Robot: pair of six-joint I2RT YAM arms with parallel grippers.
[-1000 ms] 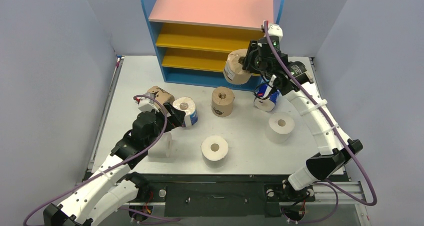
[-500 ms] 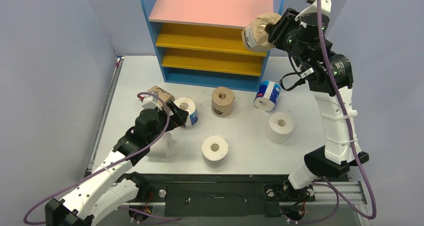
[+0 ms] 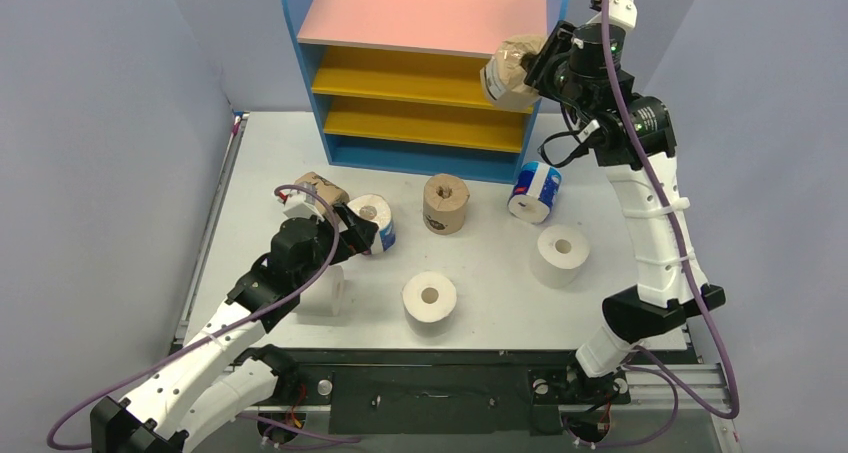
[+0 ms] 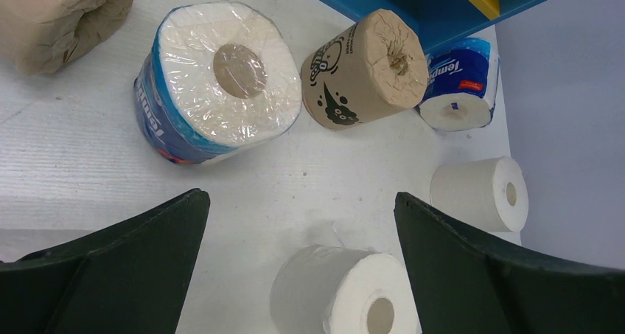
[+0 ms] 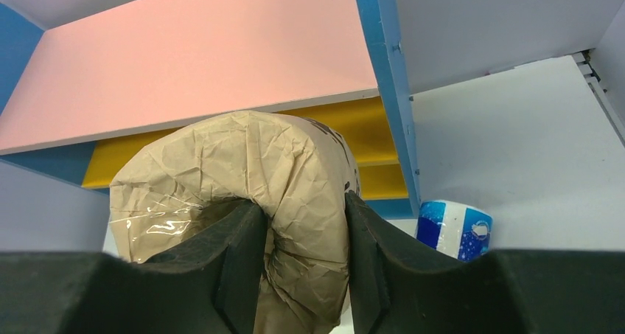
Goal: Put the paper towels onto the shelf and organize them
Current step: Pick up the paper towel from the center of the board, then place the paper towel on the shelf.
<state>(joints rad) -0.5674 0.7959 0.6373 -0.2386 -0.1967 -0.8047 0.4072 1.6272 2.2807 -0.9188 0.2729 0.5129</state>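
Observation:
My right gripper (image 3: 530, 65) is shut on a tan-wrapped paper towel roll (image 3: 506, 69) and holds it in the air at the right front corner of the shelf (image 3: 420, 18), level with the pink top board. In the right wrist view the fingers (image 5: 247, 253) pinch the crumpled wrapper of this roll (image 5: 221, 164) below the pink board (image 5: 206, 54). My left gripper (image 3: 355, 233) is open and empty, low over the table beside a blue-and-white roll (image 3: 373, 220). Its wrist view shows that roll (image 4: 217, 79), a tan roll (image 4: 365, 68) and a white roll (image 4: 343, 293) between the jaws.
On the table lie a tan roll (image 3: 318, 188), an upright tan roll (image 3: 446, 203), two blue-and-white rolls (image 3: 534, 191) and white rolls (image 3: 562, 253) (image 3: 430, 298); a third white roll (image 3: 325, 291) is partly under my left arm. Grey walls stand on both sides.
My right arm lifted the tan roll from in front of the lower yellow boards up to the pink board's height, then shifted slightly left. My left arm barely moved.

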